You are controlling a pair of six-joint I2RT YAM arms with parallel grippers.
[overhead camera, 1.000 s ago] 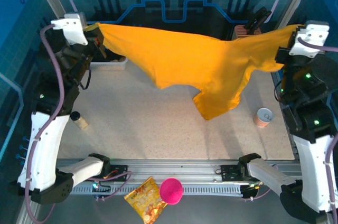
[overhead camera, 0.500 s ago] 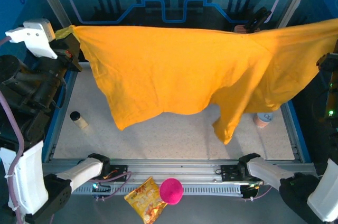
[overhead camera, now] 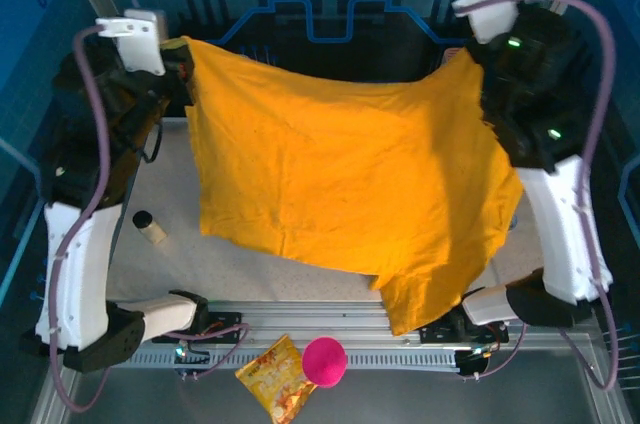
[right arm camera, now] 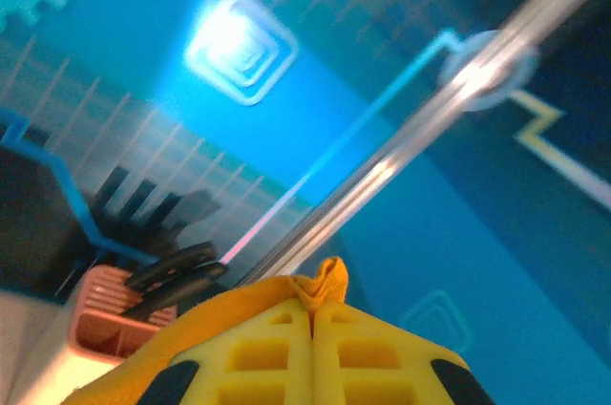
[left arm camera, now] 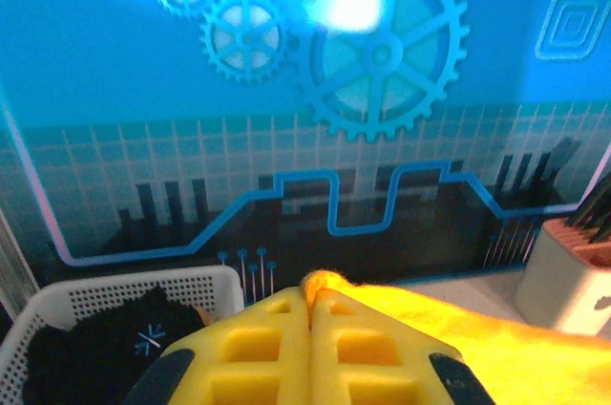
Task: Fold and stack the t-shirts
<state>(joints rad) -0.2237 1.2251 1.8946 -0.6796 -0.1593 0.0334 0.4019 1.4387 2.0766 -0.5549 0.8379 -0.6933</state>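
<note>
Speckled tabletop sits inside blue walls printed with gears.

Nearest, in front of the front rail, lie one crinkly snack bag and one pink cup, just beside each other. Further in, one small dark-capped bottle stands near the left arm.

There are two t-shirts. The mustard-orange tee hangs spread like a sheet between the two grippers. Its lowest flap droops over the front rail on the right, and whether it touches the table cannot be told.

Both arms rear up from their bases, wrists high over the far corners. The left gripper has its jaws pressed together on one top corner of the orange tee. The right gripper is likewise clamped on the other corner, with a tuft of cloth poking up between the pads.

At the far edge, one white perforated basket holds the black tee, its white starburst showing. One pinkish holder with dark tools stands to the right.
</note>
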